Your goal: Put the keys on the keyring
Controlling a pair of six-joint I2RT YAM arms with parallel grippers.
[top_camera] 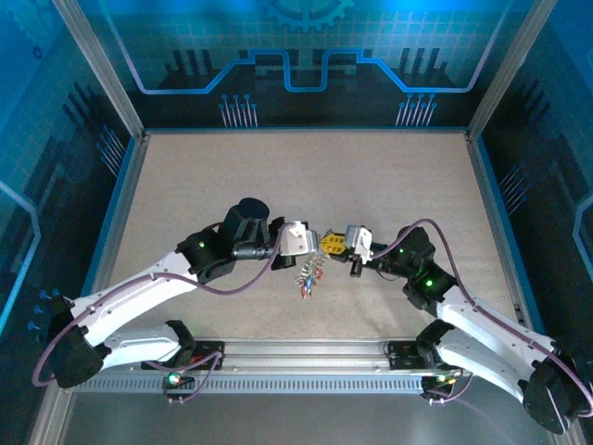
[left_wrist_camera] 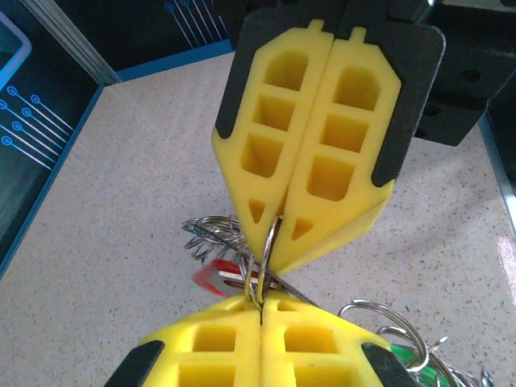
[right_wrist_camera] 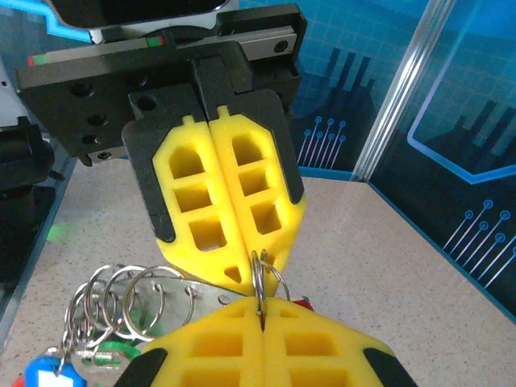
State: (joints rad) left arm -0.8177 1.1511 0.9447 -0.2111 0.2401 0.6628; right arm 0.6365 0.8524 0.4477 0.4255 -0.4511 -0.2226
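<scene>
Starting from the near edge in the top view, the 2 arms reach inward and the keys (top_camera: 309, 276) come first, a small bunch with red, green and blue tags lying just nearer than the fingertips and slightly to the left arm's side (whether it hangs free or brushes the table (top_camera: 185, 185) is unclear). Just past it the left gripper (left_wrist_camera: 260, 322) and the right gripper (right_wrist_camera: 262, 322) meet tip to tip, each with its yellow fingers pressed together, both pinching the same thin silver ring (left_wrist_camera: 268, 254) from opposite sides. That ring stands edge-on, its plane in line with the seam of both finger pairs, so the axis from 1 gripper to the other runs left to right across the table. A row of silver loops (right_wrist_camera: 129, 298) trails from it toward the bunch. I cannot tell whether the pinched ring is the keyring itself or 1 key's own loop. Neither arm is nearer; the next move probably depends on working along that shared line without twisting the ring free. Beyond, the table runs to the blue back wall (top_camera: 296, 56).
</scene>
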